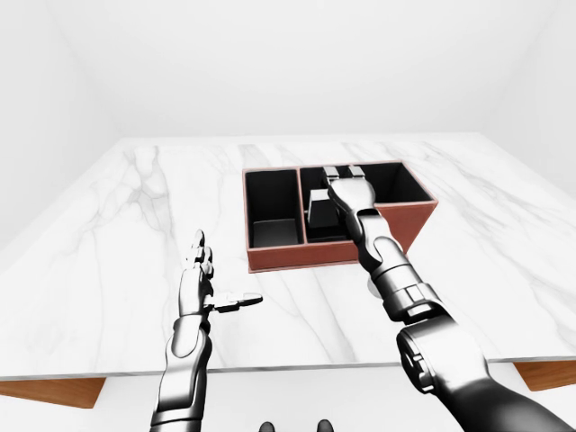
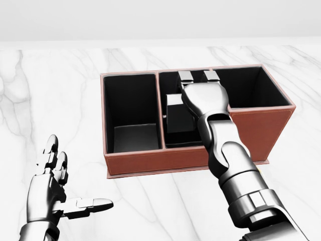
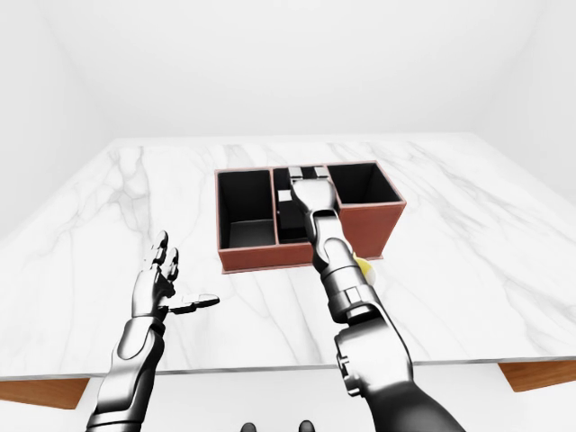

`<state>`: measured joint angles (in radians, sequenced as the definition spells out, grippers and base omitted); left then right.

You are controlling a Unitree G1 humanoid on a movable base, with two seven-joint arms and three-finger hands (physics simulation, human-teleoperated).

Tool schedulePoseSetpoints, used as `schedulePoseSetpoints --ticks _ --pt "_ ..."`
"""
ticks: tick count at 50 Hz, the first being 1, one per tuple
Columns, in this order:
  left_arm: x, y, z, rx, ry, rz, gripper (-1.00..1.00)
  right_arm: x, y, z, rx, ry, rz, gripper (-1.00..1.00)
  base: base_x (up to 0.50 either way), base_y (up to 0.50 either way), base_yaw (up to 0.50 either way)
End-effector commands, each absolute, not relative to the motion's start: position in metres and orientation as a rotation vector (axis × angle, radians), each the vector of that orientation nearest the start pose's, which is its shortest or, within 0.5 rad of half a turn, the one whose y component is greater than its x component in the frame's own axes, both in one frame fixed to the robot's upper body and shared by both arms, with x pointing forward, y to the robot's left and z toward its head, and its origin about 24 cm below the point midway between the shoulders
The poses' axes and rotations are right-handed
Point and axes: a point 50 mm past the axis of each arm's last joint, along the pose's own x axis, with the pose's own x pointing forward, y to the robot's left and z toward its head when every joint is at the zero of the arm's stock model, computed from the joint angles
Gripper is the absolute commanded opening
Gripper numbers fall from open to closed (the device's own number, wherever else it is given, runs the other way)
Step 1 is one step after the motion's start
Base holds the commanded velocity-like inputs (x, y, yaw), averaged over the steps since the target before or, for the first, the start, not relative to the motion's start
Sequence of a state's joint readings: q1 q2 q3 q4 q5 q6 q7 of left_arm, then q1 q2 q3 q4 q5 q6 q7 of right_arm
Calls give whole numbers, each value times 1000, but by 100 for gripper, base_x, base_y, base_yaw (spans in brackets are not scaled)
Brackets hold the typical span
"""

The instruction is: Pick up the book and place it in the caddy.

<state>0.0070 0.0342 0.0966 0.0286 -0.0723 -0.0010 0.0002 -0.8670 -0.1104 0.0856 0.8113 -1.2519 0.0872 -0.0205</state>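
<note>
Chrome-grey, our right hand (image 2: 199,93) reached into the middle of three compartments of the one brown caddy (image 2: 130,161), beside the single black book (image 2: 176,116) standing there; its grip we couldn't tell. Our left hand (image 2: 52,191) hovered splayed near the marble table's (image 2: 60,90) lower edge. No writing showed.

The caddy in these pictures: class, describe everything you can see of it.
The reddish-brown rectangular caddy looks leather-like outside, with black lining. Two dividers split it into three open-topped compartments, and a thin base flange edges its bottom. It sits upright on the white marble table. The left and right compartments show nothing inside. The right robot hand reaches into the middle one, where a dark book stands; whether the fingers grip it is hidden.
</note>
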Motion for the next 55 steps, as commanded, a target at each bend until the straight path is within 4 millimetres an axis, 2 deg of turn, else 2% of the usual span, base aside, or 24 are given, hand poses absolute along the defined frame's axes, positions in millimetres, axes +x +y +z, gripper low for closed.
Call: schedulePoseSetpoints --ticks 1,6,7,11,20,27,35,37,38,41,43,46,52,55 --pt "250 180 34 -39 29 101 100 395 -109 139 -1537 -163 12 -100 0 0 0" --pt "250 180 35 -39 30 100 100 395 -108 138 -1527 -165 10 -100 0 0 0" --pt "250 180 36 -39 29 100 100 393 -106 131 -1543 -147 40 100 0 0 0" --pt "250 180 36 -39 29 101 100 391 -104 132 -1530 -159 38 100 0 0 0" --pt "251 180 35 -38 29 102 100 381 -97 149 -1527 -200 46 100 0 0 0" --pt "251 180 33 -37 29 102 100 366 -91 170 -1554 -252 21 100 0 0 0" --pt "251 181 33 -37 28 102 100 326 -82 204 -1547 -339 -43 100 0 0 0" --pt "251 181 33 -37 28 102 100 313 -81 215 -1529 -368 -64 100 0 0 0" --pt "251 181 34 -37 26 102 100 301 -79 224 -1495 -396 -70 100 0 0 0" --pt "251 181 34 -37 26 102 100 287 -77 229 -1442 -417 -64 100 0 0 0" --pt "251 181 34 -37 26 101 100 272 -76 232 -1336 -470 -44 100 0 0 0" --pt "250 180 36 -37 24 101 100 258 -77 230 -1219 -522 -10 100 0 0 0" --pt "251 180 36 -37 23 100 100 250 -83 212 -1111 -525 29 100 0 0 0" --pt "251 180 38 -38 21 102 100 245 -91 201 -974 -531 34 100 0 0 0"
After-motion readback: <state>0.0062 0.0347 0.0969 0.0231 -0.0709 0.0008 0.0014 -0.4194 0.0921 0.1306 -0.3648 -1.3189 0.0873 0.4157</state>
